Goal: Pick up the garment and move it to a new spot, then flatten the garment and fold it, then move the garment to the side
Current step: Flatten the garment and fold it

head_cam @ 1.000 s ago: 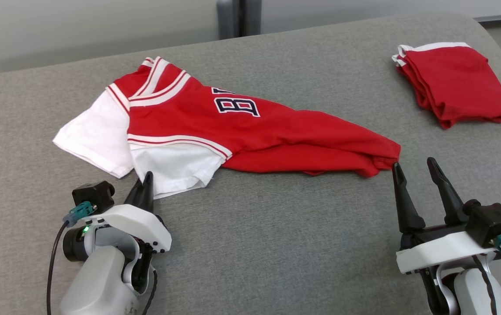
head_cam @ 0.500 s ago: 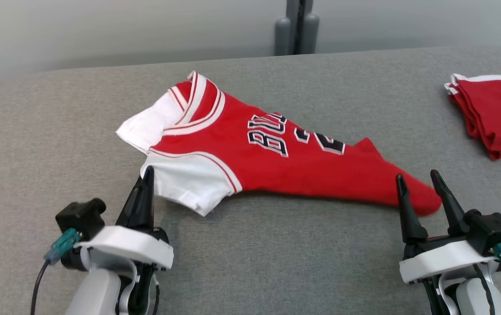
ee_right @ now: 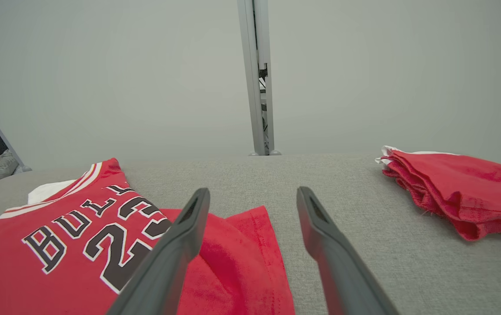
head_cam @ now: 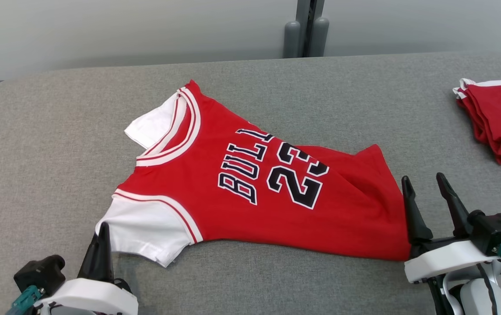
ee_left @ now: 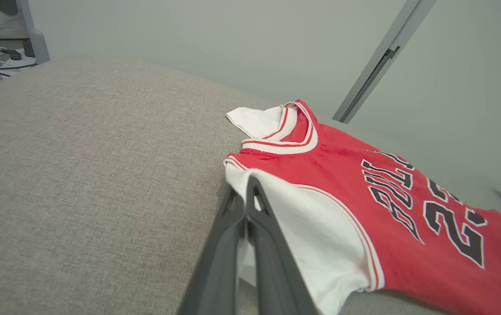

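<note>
- Grey upholstered table (head_cam: pixel 57 131), near edge: the left gripper (head_cam: pixel 102 227), fingers pressed together, appears to pinch the jersey's white sleeve (head_cam: pixel 145 223), though the contact is partly hidden. The right gripper (head_cam: pixel 423 179) stands spread at the bottom hem, holding nothing.
- Between them, mid-table, the red-and-white basketball jersey (head_cam: pixel 276 197) lies chest up. It looks light, limp and likely to sag and crease, so it is best taken at sleeve and hem corners.
- Farther right, well apart, sits a folded stack of red garments (head_cam: pixel 499 118).
- A second ago the jersey lay bunched and twisted; it is now spread with its lettering readable, and the left claw has closed.
</note>
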{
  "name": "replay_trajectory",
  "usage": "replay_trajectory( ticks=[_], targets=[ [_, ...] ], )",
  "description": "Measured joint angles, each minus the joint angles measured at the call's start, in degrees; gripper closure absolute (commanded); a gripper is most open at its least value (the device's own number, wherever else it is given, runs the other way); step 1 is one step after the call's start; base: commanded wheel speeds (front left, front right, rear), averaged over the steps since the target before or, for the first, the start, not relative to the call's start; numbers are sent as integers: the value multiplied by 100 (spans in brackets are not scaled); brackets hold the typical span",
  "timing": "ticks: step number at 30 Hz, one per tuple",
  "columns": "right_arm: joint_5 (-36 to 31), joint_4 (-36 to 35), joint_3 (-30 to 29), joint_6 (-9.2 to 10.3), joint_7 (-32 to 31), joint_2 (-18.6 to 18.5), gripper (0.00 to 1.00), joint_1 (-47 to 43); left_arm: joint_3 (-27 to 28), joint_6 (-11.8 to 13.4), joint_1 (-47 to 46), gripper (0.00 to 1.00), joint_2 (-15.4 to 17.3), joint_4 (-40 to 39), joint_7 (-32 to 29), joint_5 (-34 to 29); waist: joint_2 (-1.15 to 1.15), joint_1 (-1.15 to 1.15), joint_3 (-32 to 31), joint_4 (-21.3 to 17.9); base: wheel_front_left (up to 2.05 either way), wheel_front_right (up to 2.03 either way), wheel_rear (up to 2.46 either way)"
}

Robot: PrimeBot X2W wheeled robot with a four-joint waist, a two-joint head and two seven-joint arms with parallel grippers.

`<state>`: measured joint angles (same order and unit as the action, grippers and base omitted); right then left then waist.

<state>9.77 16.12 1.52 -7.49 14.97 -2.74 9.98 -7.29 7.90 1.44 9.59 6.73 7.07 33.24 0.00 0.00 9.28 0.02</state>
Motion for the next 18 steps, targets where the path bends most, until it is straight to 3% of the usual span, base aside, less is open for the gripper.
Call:
replay_trajectory(
  ticks=[5,7,8,9,10,18],
  targets=[
    [-109,90,-248,0,-14,2,0,8,-40,16,33,98,-62,469,-31,54,0,0,-37,-73,0,0,0],
    [-180,93,-353,0,-16,-1,0,15,-68,14,14,66,-129,693,13,70,0,0,-68,-98,0,0,0],
    [-202,92,-403,0,-18,-2,0,20,-75,13,-8,60,-144,791,54,70,0,0,-84,-108,0,0,0],
    [-227,88,-433,0,-26,-2,0,26,-73,13,-36,15,-152,905,60,76,0,0,-103,-118,0,0,0],
    [-242,81,-455,0,-31,-2,0,27,-71,13,-54,0,-163,1015,59,108,0,0,-122,-128,0,0,0],
    [-279,15,-530,0,-86,-3,0,-46,171,57,-93,0,-80,1490,381,158,0,0,-260,-131,0,0,0]
  ],
)
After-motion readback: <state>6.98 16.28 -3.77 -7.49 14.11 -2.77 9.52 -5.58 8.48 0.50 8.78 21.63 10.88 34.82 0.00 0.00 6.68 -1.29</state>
